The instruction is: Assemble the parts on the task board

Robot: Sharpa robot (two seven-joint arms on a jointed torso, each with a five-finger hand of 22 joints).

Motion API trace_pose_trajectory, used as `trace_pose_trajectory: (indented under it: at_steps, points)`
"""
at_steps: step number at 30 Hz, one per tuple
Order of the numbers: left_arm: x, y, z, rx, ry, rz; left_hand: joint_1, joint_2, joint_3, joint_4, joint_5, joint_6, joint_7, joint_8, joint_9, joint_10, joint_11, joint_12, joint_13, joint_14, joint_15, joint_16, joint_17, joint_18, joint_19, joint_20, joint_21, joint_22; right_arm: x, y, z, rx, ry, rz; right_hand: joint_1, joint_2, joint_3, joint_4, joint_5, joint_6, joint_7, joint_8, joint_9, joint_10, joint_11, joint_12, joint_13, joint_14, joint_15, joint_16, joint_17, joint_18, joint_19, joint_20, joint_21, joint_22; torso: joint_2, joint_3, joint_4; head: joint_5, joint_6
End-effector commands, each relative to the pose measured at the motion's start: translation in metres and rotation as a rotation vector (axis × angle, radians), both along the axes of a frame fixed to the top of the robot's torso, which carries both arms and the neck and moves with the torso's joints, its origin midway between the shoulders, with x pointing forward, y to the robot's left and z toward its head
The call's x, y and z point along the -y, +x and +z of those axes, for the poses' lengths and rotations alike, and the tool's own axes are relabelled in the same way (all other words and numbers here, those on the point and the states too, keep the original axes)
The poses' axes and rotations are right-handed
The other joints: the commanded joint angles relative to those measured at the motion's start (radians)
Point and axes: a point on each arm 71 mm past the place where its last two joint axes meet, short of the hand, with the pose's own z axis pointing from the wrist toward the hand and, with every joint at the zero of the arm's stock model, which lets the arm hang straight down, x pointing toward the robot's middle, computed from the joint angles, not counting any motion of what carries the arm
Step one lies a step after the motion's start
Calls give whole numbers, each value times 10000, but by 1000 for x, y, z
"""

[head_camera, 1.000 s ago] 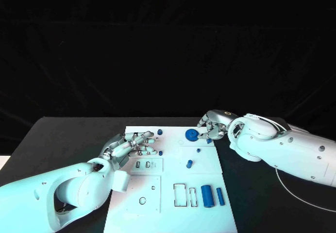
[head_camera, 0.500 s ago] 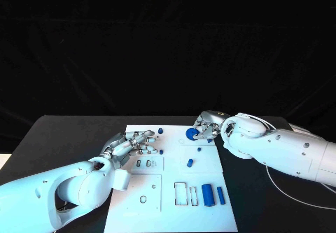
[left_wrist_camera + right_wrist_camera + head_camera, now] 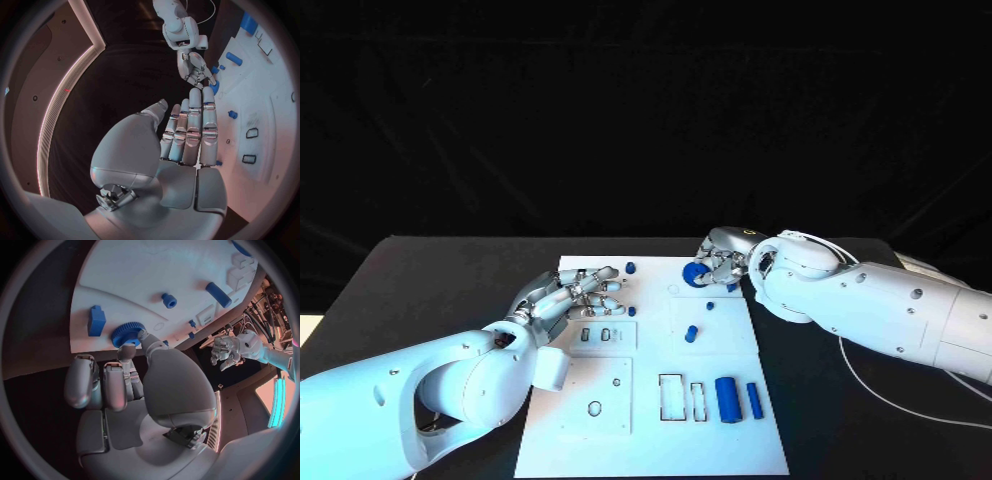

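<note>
task board: i'm seeing the white task board [image 3: 653, 400] lying mid-frame in the head view, running from the centre down to the lower edge, with bare black table [image 3: 430, 290] on both sides.
right hand: my right hand [image 3: 718, 262] is sitting at the board's upper right corner, pinching the blue gear [image 3: 694, 276] between thumb and a finger; the right wrist view is showing the fingertips [image 3: 142, 335] touching the gear's rim [image 3: 128, 333].
gear place: the gear is resting on the board's upper right area, close to its far edge.
left hand: my left hand [image 3: 571, 296] is hovering over the board's upper left part, fingers straight and side by side in the left wrist view [image 3: 190, 132], holding nothing.
open room: the board's centre strip between the two hands is staying free, holding a small blue peg [image 3: 691, 334]; lower right, a blue cylinder [image 3: 727, 401] and a thinner blue bar [image 3: 754, 402] are lying side by side next to outlined slots.
change: compared with a second ago, the right arm is reaching further toward frame centre and the gear is sitting at the same place on the board; the left hand is staying about where it was.
</note>
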Motion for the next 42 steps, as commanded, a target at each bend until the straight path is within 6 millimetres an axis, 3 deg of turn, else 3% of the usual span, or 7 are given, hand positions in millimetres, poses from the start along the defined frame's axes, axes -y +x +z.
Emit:
trace_pose_trajectory:
  at_steps: [1,9,17,21,30,33,42]
  points:
    - [3,-1,1,37,-144,-227,-1,-70,87,-13,20,-69,31,45,10,-94,3,34,-18,-61,17,68,18,72,-21,48,-68,9,-1,0,-3,-303,-178,12,119,100,30,63,63,113,3,59,38,95,-16,174,168,628,48,47,14,-154,76,-2,75,32,-1,-3,7,0,-12]
    - [3,-1,1,26,-140,-230,-1,-70,87,-13,20,-69,31,45,10,-94,3,34,-18,-61,17,68,18,72,-21,48,-68,9,0,0,-4,-150,-507,-130,727,449,517,-294,-43,890,-181,471,241,460,-185,1014,1102,638,-78,142,124,-190,152,-88,227,284,-1,-5,11,0,-23]
    - [2,-1,1,31,-143,-228,-1,-70,87,-13,20,-69,31,45,10,-94,3,34,-18,-61,17,68,18,72,-21,48,-68,9,-5,-4,2,902,-615,37,1070,607,996,-652,-281,1373,-367,720,413,711,-338,1447,1591,657,-208,232,256,-248,269,-213,397,595,-1,0,4,0,-25]
    - [2,-1,1,42,-147,-224,-9,-80,120,-28,19,-73,33,50,11,-101,6,36,-21,-74,18,78,26,71,-23,49,-71,10,-13,-8,7,1450,-231,260,915,566,1114,-648,-89,1418,-389,741,464,846,-358,1651,1820,660,-230,252,279,-275,325,-244,474,734,1,-5,22,-14,-13]
    - [-1,0,1,62,-122,-141,-21,-89,154,-40,18,-80,37,55,12,-115,10,35,-25,-88,21,87,34,70,-27,50,-76,11,-46,-23,15,1828,584,873,448,437,1122,-440,-79,1346,-377,687,502,820,-345,1567,1814,654,-224,249,263,-285,341,-247,507,790,8,-27,40,-67,2]
    - [-2,0,1,79,-116,-105,-21,-89,154,-40,18,-80,37,55,12,-115,10,35,-25,-88,21,87,34,70,-27,50,-76,11,-61,-27,17,1959,650,1145,389,424,1125,-412,-79,1338,-376,680,509,816,-343,1554,1814,652,-223,245,254,-287,343,-247,512,799,13,-23,39,78,36]
    - [-7,1,1,102,-69,31,-24,-95,191,-59,19,-86,39,59,12,-125,12,36,-29,-99,22,97,42,70,-29,50,-79,12,-99,-31,18,2130,750,1762,359,424,1130,-396,-86,1337,-376,678,513,817,-343,1552,1819,651,-223,247,256,-288,345,-246,516,806,16,-22,35,111,6]
